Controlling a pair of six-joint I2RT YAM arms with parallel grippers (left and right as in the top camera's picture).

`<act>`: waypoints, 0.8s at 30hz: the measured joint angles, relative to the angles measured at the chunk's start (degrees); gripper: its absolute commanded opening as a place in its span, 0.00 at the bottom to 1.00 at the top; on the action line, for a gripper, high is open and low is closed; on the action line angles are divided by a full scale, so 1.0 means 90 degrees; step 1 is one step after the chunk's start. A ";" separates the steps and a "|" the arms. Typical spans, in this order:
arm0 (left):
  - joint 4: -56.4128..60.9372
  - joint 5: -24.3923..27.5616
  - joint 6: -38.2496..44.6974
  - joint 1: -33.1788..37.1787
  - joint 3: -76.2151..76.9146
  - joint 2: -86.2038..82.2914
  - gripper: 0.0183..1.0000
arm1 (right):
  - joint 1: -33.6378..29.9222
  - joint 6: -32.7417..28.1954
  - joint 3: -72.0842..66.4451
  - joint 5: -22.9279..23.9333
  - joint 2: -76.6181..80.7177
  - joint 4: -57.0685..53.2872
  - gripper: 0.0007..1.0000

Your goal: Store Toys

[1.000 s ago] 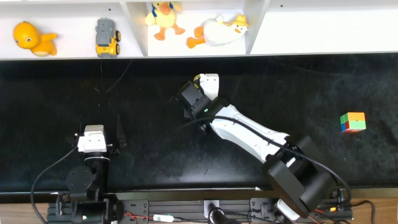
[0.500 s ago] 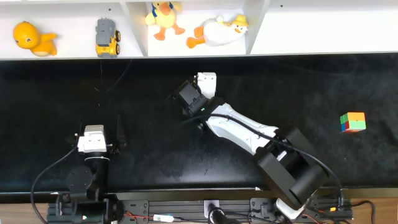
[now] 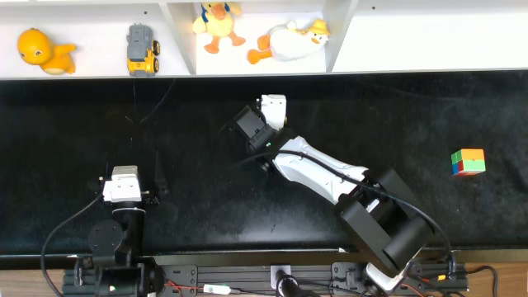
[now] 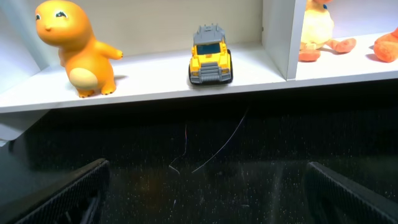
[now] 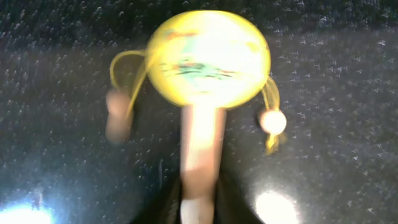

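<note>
A yellow pellet drum toy (image 5: pixel 208 59) with a wooden handle (image 5: pixel 200 155) and two beads on strings lies on the black mat. My right gripper (image 5: pixel 199 208) is shut on the handle's lower end. From above, the right gripper (image 3: pixel 262 120) sits mid-table, a short way in front of the white shelf (image 3: pixel 264 66). My left gripper (image 4: pixel 205 208) stands open and empty low over the mat, facing the shelf, at the left of the top view (image 3: pixel 136 177). A multicoloured cube (image 3: pixel 468 162) lies on the mat at the far right.
The shelf holds an orange figure (image 4: pixel 74 50), a yellow and grey truck (image 4: pixel 210 55), a yellow duck plush (image 3: pixel 218 23) and a white duck plush (image 3: pixel 290 40). White dividers (image 4: pixel 277 37) split it into bays. The rightmost bay (image 3: pixel 429 33) has free room.
My right gripper has shifted slightly left and toward the shelf before closing on the drum toy. The left arm has not moved.
</note>
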 measured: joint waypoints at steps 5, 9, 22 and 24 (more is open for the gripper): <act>0.0002 0.0002 0.0000 0.0000 0.0000 0.0000 1.00 | -0.0041 0.0017 0.0000 -0.0010 -0.0019 -0.0012 0.04; 0.0000 0.0000 0.0000 0.0000 0.0000 0.0000 1.00 | -0.0219 0.0015 -0.0192 -0.0034 -0.0364 -0.0041 0.05; 0.0002 0.0002 0.0000 0.0000 0.0000 0.0000 1.00 | -0.1775 -0.0357 -0.2844 -0.0061 -0.4520 -0.1338 0.04; 0.0002 0.0002 0.0000 0.0000 0.0000 0.0000 1.00 | -0.2273 -0.0792 -0.2844 -0.0143 -0.4782 -0.1562 0.04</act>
